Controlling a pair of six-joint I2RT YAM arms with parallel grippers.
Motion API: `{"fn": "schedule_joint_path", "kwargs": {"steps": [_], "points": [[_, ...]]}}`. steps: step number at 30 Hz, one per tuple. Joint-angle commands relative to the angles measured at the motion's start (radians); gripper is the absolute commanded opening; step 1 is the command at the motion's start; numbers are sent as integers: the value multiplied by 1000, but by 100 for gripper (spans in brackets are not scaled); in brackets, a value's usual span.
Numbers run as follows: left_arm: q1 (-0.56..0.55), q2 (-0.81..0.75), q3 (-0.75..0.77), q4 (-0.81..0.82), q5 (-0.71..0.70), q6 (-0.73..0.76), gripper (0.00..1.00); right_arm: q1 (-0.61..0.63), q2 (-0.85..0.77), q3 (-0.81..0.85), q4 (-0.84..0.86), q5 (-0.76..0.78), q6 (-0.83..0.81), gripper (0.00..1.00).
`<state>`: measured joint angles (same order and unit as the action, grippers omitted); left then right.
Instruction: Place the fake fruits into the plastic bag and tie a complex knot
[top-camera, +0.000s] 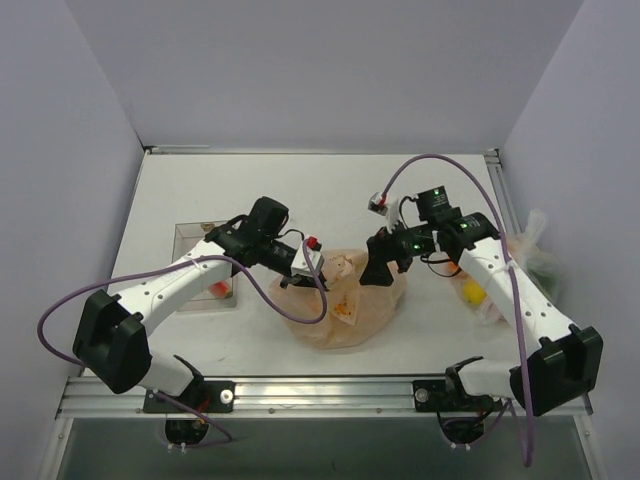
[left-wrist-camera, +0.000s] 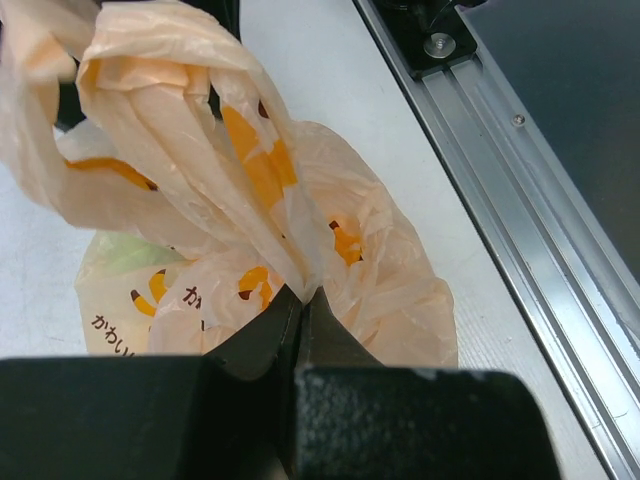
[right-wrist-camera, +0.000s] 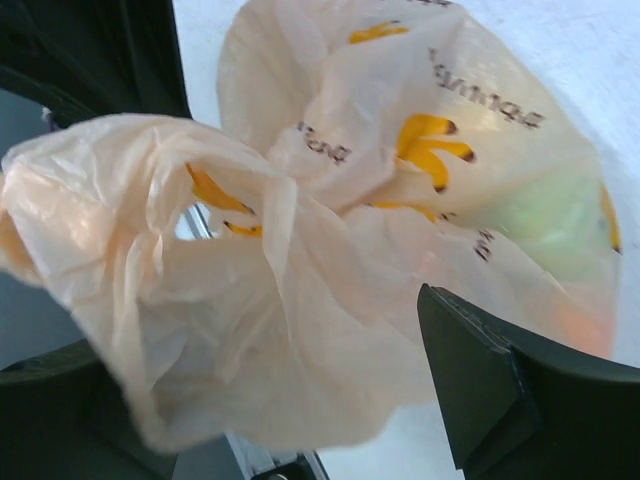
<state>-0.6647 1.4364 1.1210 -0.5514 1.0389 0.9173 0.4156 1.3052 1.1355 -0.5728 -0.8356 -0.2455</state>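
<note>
Pinching one handle (left-wrist-camera: 268, 225) tight, left gripper (left-wrist-camera: 301, 298) grips near mid-table; bag (top-camera: 345, 312) lies between the arms, green fruit (right-wrist-camera: 540, 215) showing through, handles bunched upward, tying seemingly unfinished; right gripper (top-camera: 381, 265) fingers spread around the other handle (right-wrist-camera: 150, 290); white table (top-camera: 250, 190), plain pale walls (top-camera: 320, 70) all round.

The plastic bag (top-camera: 345, 305) is thin, peach-orange and crinkled, with small orange print. It sits just under and between my two pincers. My left pincer (left-wrist-camera: 302, 300) pinches one fold of its upper film. The handles (left-wrist-camera: 170, 90) rise bunched beyond that pincer, and one loop lies between the spread fingers of my right pincer (top-camera: 378, 270). Whether they are tied, I cannot tell. Through the film shows a pale green fruit (right-wrist-camera: 540, 210). A yellow fruit (top-camera: 472, 293) lies outside the bag, behind my right pincer.
</note>
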Motion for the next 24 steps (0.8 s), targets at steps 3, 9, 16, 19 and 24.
{"fn": "schedule_joint_path", "kwargs": {"steps": [3,9,16,19,24], "points": [[-1,-2,31,-22,67,22,0,-70,-116,44,-183,13,-173,86],[4,5,42,-22,76,14,0,-168,-214,-43,-254,-16,-377,85],[2,10,69,-35,98,12,0,-149,-175,-187,173,-109,-65,26],[-4,12,91,-61,95,32,0,-110,-166,-204,300,-83,61,5],[-32,32,135,-96,72,52,0,-46,-168,-194,313,-80,110,0]]}}
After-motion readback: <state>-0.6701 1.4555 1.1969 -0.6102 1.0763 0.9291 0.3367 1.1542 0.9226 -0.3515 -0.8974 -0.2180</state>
